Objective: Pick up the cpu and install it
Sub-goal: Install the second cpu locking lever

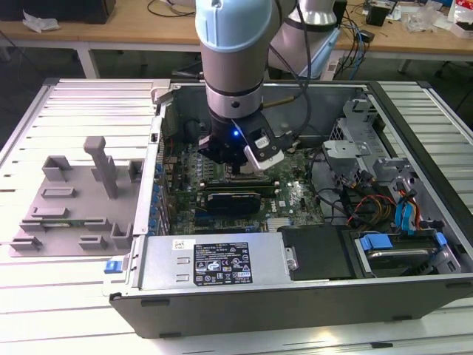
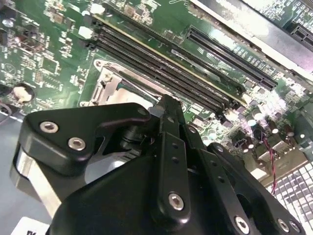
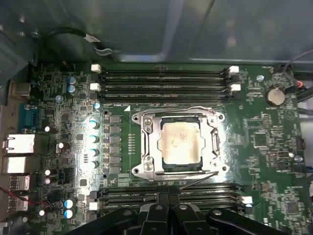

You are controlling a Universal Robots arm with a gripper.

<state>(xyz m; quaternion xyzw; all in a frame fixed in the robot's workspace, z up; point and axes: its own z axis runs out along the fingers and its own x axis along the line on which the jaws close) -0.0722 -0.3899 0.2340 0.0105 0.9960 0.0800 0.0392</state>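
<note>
My arm (image 1: 231, 59) hangs near vertical, wrist pointing straight down. My gripper (image 3: 168, 208) sits low; its black linkages meet at the centre in both wrist views, fingertips closed. Blue wrist light on.

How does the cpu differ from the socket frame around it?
The cpu is a plain, pale square plate with a dull, smudged top; the socket frame is shinier metal, cut out and edged with screws. The cpu is smaller and lies inside the frame's opening; the frame surrounds it on the green motherboard. Both lie flat and square to the board.
</note>
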